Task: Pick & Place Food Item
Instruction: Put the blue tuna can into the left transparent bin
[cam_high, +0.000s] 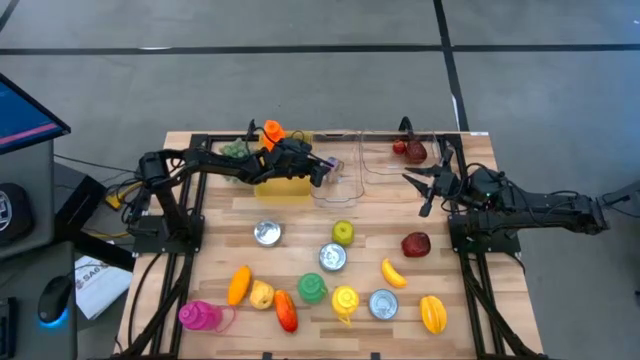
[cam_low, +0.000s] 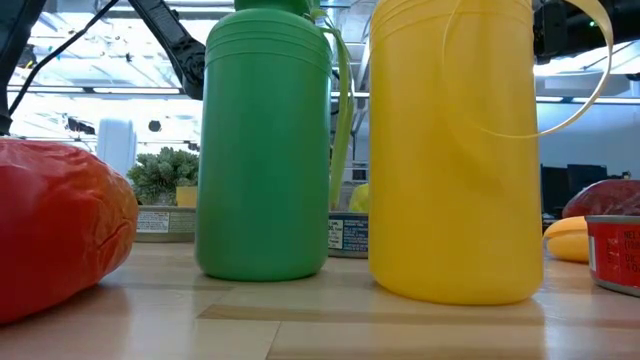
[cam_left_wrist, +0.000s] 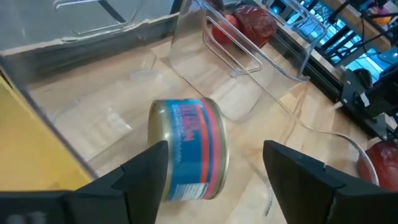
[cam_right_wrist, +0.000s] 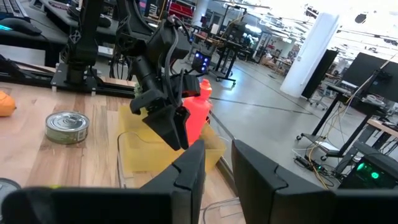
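A tin can (cam_left_wrist: 189, 146) with a blue and red label lies on its side on the floor of a clear bin (cam_left_wrist: 74, 93), beside the yellow bin (cam_high: 283, 187). My left gripper (cam_left_wrist: 216, 152) is open and slants down into that bin (cam_high: 345, 188), one finger on each side of the can. My right gripper (cam_high: 415, 185) waits level at the table's right. A narrow gap (cam_right_wrist: 217, 168) shows between its fingers, with nothing in it. A red meat piece (cam_left_wrist: 252, 25) lies in the neighbouring clear bin (cam_high: 385, 160). My left gripper has one finger (cam_left_wrist: 146, 171) right against the can's rim end. That finger covers the spot, so I cannot tell whether it touches. The other finger (cam_left_wrist: 292, 171) stands clear of the can's side. The can rests on the bin floor.
An orange bottle (cam_high: 272, 130) stands in the yellow bin. Cans (cam_high: 267, 233), a green apple (cam_high: 342, 232), a banana (cam_high: 392, 272), peppers and a green bottle (cam_low: 265, 150) and a yellow bottle (cam_low: 455, 150) crowd the table's near half. Bare wood lies between the bins and these things.
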